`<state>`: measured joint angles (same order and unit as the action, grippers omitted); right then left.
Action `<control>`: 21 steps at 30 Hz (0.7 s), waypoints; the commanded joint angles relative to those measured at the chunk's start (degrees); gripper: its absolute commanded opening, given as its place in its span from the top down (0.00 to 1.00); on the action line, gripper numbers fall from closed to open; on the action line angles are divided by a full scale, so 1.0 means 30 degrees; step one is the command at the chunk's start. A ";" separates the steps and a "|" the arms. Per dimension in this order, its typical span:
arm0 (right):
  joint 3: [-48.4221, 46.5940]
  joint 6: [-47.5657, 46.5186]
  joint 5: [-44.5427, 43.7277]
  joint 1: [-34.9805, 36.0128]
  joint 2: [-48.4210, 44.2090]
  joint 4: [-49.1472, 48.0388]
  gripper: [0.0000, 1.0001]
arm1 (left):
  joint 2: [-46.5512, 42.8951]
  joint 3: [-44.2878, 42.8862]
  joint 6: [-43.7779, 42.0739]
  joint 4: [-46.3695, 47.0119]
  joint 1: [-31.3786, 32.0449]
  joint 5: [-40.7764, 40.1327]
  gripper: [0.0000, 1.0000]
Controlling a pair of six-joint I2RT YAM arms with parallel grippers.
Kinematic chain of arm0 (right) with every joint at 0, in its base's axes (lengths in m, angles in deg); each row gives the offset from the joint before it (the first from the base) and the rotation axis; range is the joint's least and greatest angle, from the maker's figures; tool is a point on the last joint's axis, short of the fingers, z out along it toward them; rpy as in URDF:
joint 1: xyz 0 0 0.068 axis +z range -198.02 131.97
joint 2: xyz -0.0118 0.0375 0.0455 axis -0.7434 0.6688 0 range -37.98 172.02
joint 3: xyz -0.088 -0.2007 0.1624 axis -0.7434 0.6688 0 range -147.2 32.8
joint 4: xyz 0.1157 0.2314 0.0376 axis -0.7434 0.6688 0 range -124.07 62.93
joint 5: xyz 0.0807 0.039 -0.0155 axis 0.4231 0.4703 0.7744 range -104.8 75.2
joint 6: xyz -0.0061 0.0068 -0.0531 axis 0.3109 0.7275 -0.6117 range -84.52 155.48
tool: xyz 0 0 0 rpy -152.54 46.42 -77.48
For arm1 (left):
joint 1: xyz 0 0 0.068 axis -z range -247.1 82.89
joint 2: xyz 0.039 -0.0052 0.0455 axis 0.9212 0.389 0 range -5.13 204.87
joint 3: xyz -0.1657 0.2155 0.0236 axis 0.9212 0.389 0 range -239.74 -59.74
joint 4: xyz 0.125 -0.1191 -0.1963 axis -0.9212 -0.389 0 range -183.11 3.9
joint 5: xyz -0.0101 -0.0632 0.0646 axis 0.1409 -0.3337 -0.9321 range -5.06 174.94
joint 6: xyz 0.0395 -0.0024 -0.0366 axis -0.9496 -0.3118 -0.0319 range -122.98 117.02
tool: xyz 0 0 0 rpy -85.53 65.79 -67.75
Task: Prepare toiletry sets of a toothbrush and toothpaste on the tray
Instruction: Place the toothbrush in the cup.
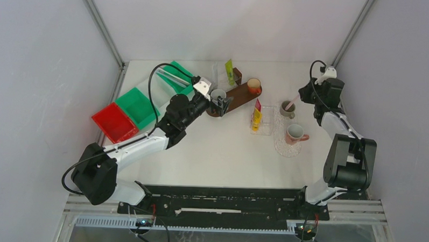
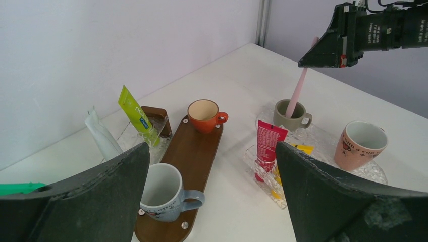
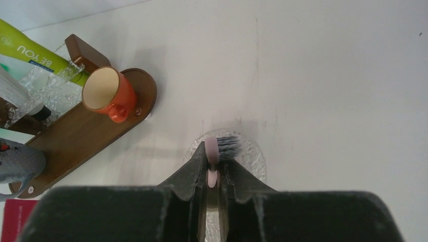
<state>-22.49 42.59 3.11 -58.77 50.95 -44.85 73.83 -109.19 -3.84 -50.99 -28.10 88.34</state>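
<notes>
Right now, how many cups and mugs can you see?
4: a grey cup and an orange cup on the wooden tray, a brown-grey mug and a pink mug on the glass tray.

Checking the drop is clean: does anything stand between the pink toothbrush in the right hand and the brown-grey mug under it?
Nothing visible does. The right hand grips the pink toothbrush, and its lower end reaches into the open brown-grey mug.

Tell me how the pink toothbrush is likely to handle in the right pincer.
Probably stiff: the pink toothbrush runs straight from the right pincer down into the grey-brown mug. Likely light, being long and thin. Its narrow, smooth-looking handle might pivot or slip in that tip grip.
</notes>
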 commanded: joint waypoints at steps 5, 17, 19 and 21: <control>-0.1517 0.0884 0.1410 -0.0774 0.1240 0.0214 0.80 | -0.0771 0.0452 0.0221 0.0923 -0.0111 0.0324 0.02; -0.1749 0.1052 0.2072 -0.1140 0.1538 0.0758 0.58 | -0.0801 0.0474 0.0201 0.0923 -0.0111 0.0303 0.02; -0.1758 0.1056 0.2256 -0.1261 0.1580 0.0819 0.57 | -0.0834 0.0505 0.0193 0.0923 -0.0110 0.0295 0.02; -0.1757 0.1163 0.2415 -0.1393 0.1643 0.0899 0.57 | -0.0831 0.0516 0.0199 0.0919 -0.0111 0.0331 0.02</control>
<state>-25.22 44.91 8.82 -62.00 55.65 -41.82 73.81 -109.19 -3.84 -50.99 -28.10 88.39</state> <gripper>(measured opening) 0.427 0.976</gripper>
